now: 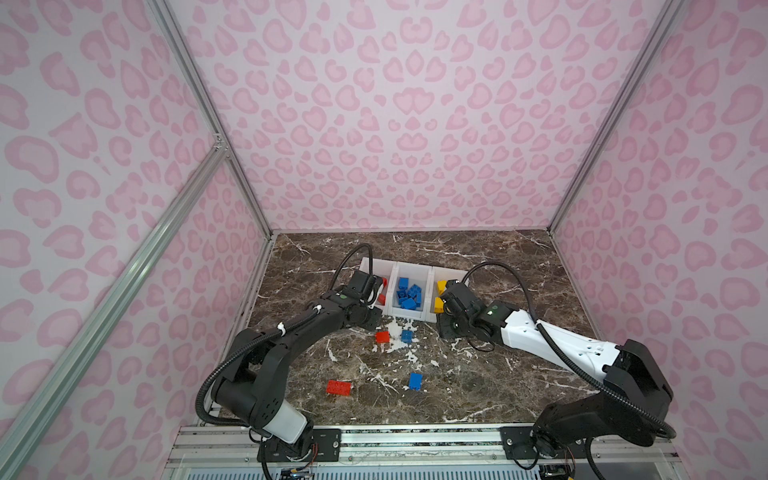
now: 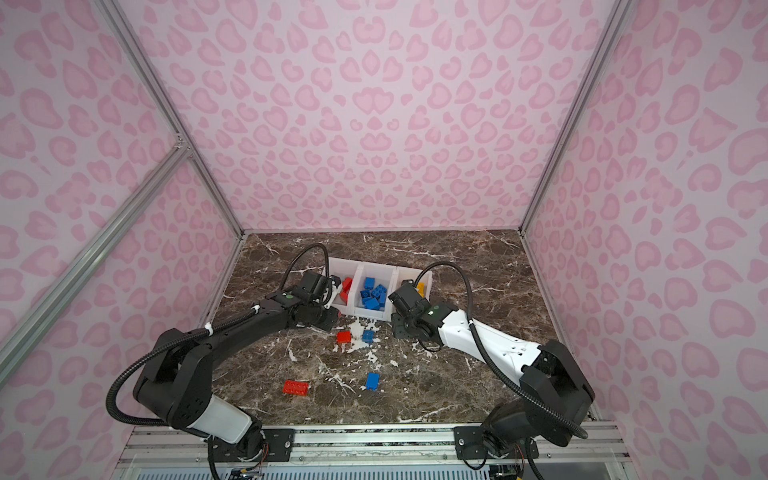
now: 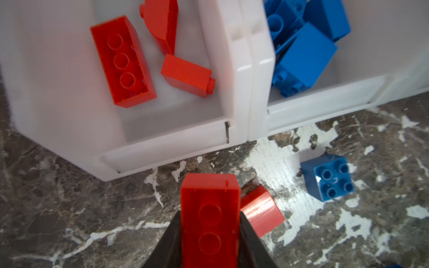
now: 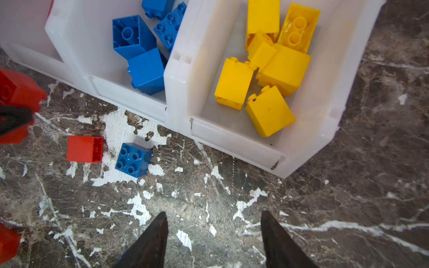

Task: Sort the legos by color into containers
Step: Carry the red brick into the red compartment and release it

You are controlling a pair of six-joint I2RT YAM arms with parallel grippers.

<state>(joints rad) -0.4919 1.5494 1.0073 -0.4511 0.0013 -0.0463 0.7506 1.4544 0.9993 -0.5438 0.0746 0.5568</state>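
The legos are glossy hard plastic, studded on one face and hollow beneath. Most lie sorted in the three translucent white containers point(image 1: 409, 315): red left, blue middle, yellow right. The table point(image 1: 478, 374) has a dark marble pattern with worn white patches. Loose on it are a red square brick point(image 1: 382, 336) just beside a blue square brick point(image 1: 406, 336), and nearer the front a red oblong brick point(image 1: 338, 387) and a blue brick point(image 1: 415, 381).

The left wrist view shows the left end effector point(image 3: 210, 214) clamped on the long sides of the held red brick point(image 3: 210, 197), just before the red bin's low lip. In the right wrist view the right end effector point(image 4: 213, 213) is spread apart and empty above bare table, in front of the yellow bin.
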